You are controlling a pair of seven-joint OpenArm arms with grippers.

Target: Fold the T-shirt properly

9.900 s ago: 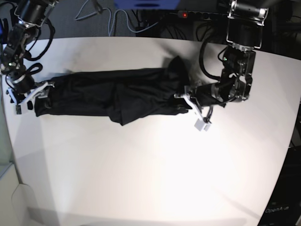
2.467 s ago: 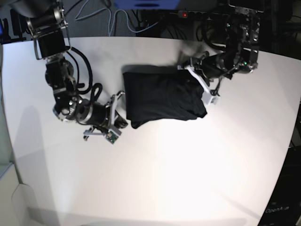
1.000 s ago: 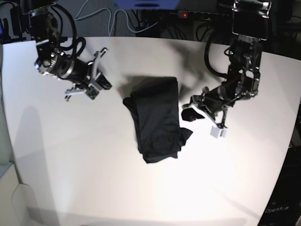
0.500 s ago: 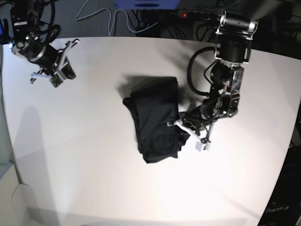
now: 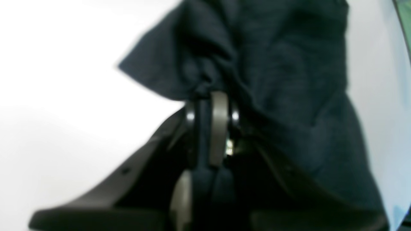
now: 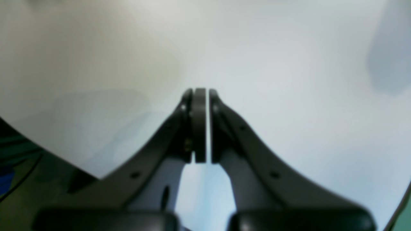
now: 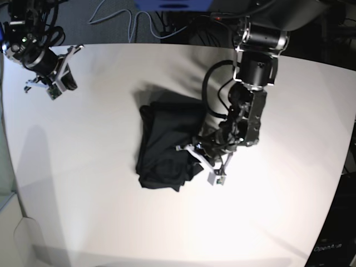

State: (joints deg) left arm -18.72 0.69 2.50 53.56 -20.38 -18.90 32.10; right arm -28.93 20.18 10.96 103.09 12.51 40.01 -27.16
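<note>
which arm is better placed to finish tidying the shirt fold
Left. Its end effector is shut on the shirt edge, right at the bundle. The right end effector is shut, holding nothing, off at the table's far corner.

The wide white counter [image 7: 111,222] lies bare across its near half and far right. Mid-counter, the rumpled charcoal-black soft fabric T-shirt [image 7: 167,147] and the left arm [image 7: 250,105] beside it block passage.

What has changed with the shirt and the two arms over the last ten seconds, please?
The shirt, stretched long across the table before, is now a compact bundle, nudged toward the base view's left. The left pincer let go, then came back and pinches its edge. The right pincer released and withdrew to the far corner, shut and empty. The table is unchanged.
</note>
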